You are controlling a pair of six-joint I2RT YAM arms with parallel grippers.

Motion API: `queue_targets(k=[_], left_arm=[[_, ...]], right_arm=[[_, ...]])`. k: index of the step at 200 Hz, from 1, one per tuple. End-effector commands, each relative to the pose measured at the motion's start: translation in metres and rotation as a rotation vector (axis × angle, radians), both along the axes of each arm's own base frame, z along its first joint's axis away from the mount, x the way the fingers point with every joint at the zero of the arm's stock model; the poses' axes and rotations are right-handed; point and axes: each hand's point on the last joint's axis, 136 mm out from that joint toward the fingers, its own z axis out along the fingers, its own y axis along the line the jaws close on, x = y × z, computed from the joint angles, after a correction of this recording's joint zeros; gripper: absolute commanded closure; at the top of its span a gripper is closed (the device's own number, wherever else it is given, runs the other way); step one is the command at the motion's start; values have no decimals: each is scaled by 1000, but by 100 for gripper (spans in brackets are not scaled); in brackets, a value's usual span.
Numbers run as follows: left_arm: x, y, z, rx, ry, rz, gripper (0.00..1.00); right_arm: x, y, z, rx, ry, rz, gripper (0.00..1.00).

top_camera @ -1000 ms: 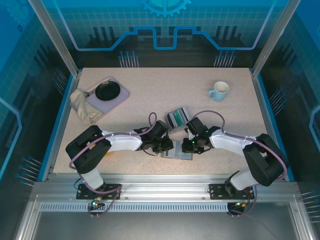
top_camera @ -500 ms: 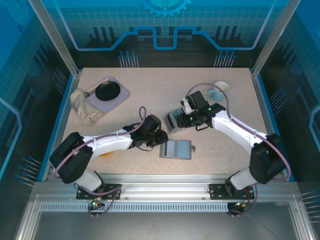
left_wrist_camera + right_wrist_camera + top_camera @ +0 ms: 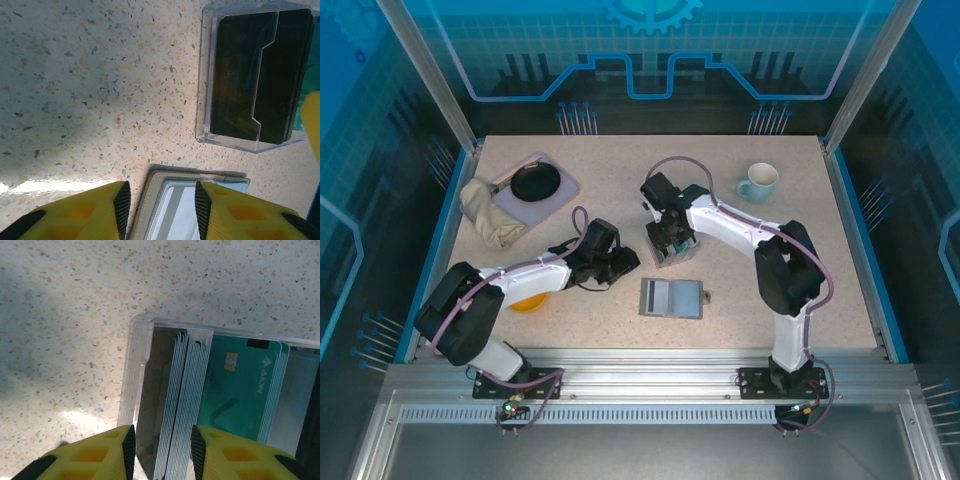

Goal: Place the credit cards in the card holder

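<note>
The card holder lies open and flat near the table's front, with grey and pale-blue inner halves. Its upper edge shows below and between my left gripper's open jaws. My left gripper hovers just left of the holder, empty. The credit cards, teal with a chip, stand stacked in a clear plastic box. My right gripper is open over that box. Its jaws stand either side of the upright card edges; contact cannot be made out.
The clear box sits a short way beyond the holder. A pale-blue mug stands at the back right. A lilac tray with a black pan and a beige cloth are at the back left. A yellow object lies under the left arm.
Both grippers have left the card holder and opened. The right one swung back and left to the clear box of cards. The left one drew away to the left.
</note>
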Motion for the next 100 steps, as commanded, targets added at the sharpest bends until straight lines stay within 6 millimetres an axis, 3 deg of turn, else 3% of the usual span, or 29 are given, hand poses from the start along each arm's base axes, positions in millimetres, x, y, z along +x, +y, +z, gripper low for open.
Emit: queue_targets(k=[1, 54, 100], left_arm=[[-1, -2, -4, -26, 19, 5, 58], [-3, 0, -5, -27, 19, 11, 57], [-4, 1, -5, -31, 20, 14, 57]], right_arm=[[5, -12, -4, -137, -23, -1, 62], [3, -4, -24, -194, -5, 28, 60], [8, -10, -30, -285, -47, 27, 58]])
